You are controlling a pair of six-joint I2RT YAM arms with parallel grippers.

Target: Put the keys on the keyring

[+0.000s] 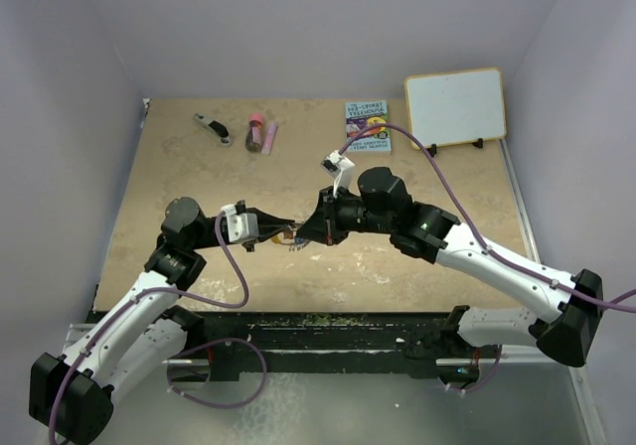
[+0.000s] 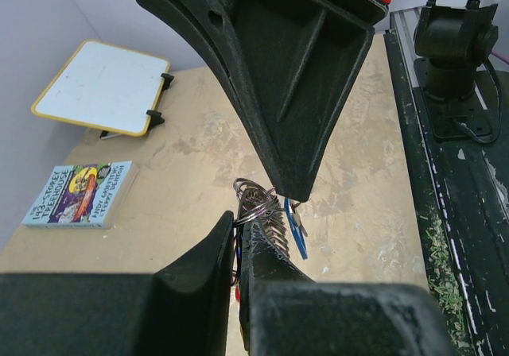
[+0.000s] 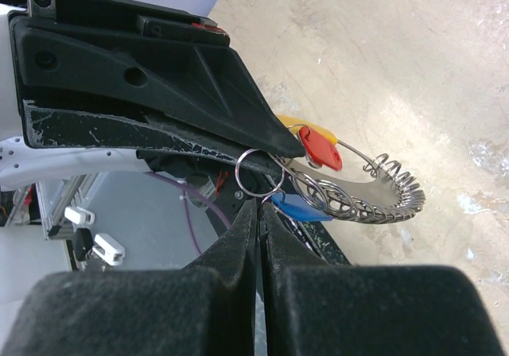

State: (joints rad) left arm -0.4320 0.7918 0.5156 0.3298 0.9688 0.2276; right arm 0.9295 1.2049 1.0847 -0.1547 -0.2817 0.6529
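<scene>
Both arms reach in high and nearly level over the worktop (image 1: 199,187) and meet tip to tip at its middle. The left end effector (image 1: 276,229) points right, and the right end effector (image 1: 303,231) points left. From above, what they hold is too small to make out. The right wrist view shows it: the keyring (image 3: 382,201) hangs well above the worktop, its silvery coil curving away from the left fingers, which are closed on it. The red key (image 3: 320,148) and the blue key (image 3: 296,207) lie against it. The right fingers are pressed together, pinching a small wire loop (image 3: 258,173) at their tips. The left wrist view shows the coil and the blue key, not the red one.
</scene>
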